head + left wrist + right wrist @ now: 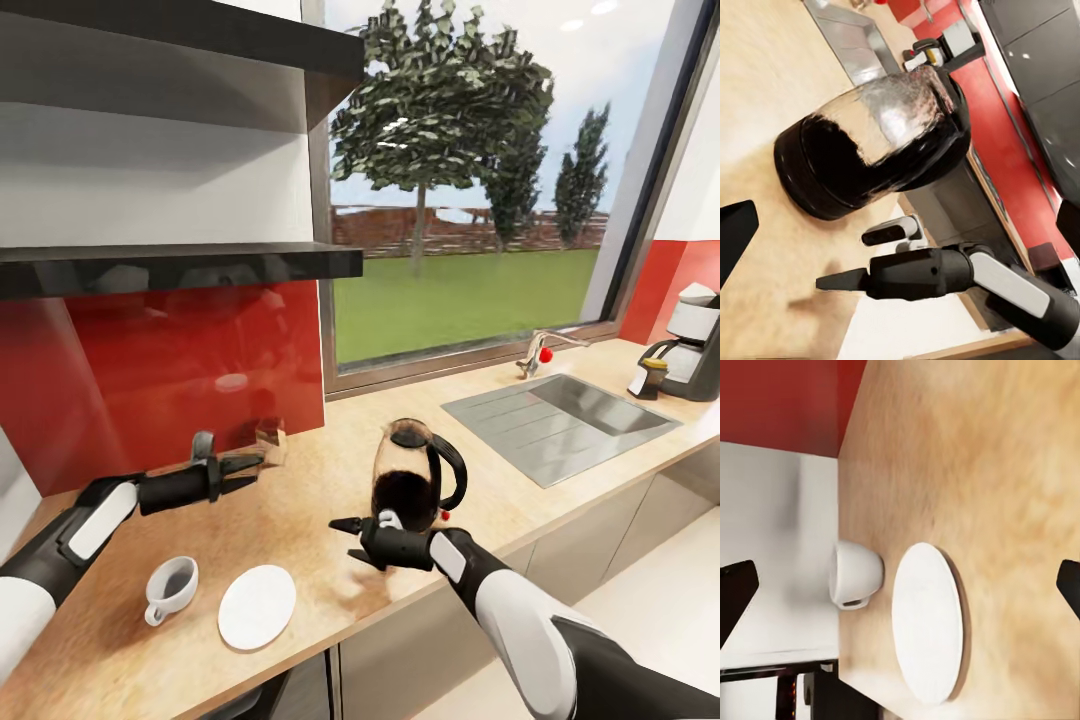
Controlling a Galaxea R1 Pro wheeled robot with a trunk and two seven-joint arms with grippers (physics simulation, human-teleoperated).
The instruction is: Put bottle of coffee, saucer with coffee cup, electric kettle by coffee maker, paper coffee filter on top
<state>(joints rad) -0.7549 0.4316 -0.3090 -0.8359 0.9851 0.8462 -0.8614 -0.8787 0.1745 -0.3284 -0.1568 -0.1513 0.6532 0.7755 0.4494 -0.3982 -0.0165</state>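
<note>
At frame centre the kettle (418,478) stands just behind the right gripper (352,540), whose fingers gape wide and empty, with cup (171,588) and saucer (257,606) lower left near the countertop (320,470) edge.

Coffee cup (171,588) left of saucer (257,606)

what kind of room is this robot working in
Most likely a home kitchen, rendered in simulation: a long wood-grain countertop over grey cabinets, a steel sink with a tap under a window onto a lawn, and an electric kettle and coffee maker on the counter.
</note>
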